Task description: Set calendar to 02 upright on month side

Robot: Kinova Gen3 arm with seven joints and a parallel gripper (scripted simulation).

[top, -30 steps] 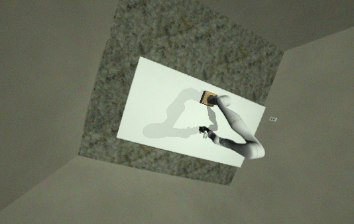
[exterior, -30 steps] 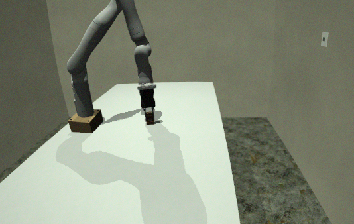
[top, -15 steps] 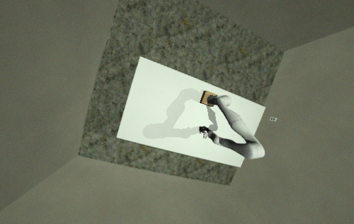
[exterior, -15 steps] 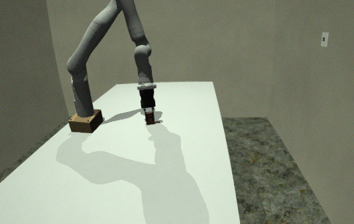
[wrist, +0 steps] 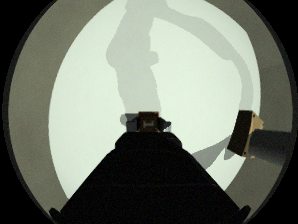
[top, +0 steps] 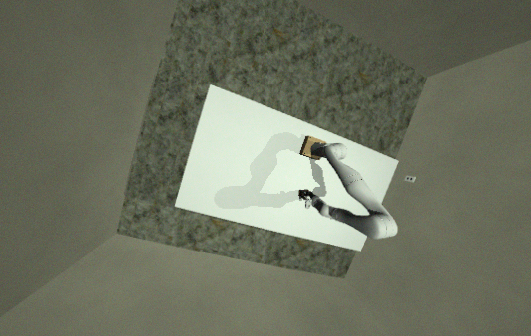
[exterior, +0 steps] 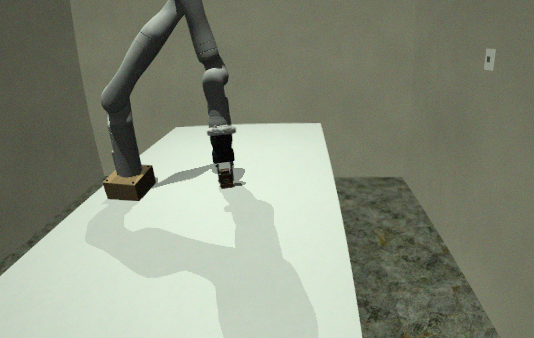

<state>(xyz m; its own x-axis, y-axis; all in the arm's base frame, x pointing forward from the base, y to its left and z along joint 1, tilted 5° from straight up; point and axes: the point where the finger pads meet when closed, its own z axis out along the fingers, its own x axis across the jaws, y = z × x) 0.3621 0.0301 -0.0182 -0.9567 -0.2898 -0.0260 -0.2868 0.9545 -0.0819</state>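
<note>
One arm, yours, reaches down to a white table (top: 236,149) (exterior: 177,260) (wrist: 80,125). Its gripper (top: 305,194) (exterior: 225,176) (wrist: 148,122) is closed on the small brown calendar (exterior: 226,184) (wrist: 148,115), near the wooden base block (top: 305,147) (exterior: 122,191) (wrist: 242,131). You cannot read its digits.

Top looks steeply down from afar; exterior, nearer, and wrist, apparently close, share the white table (top: 246,149) (exterior: 177,310) (wrist: 200,90).
</note>
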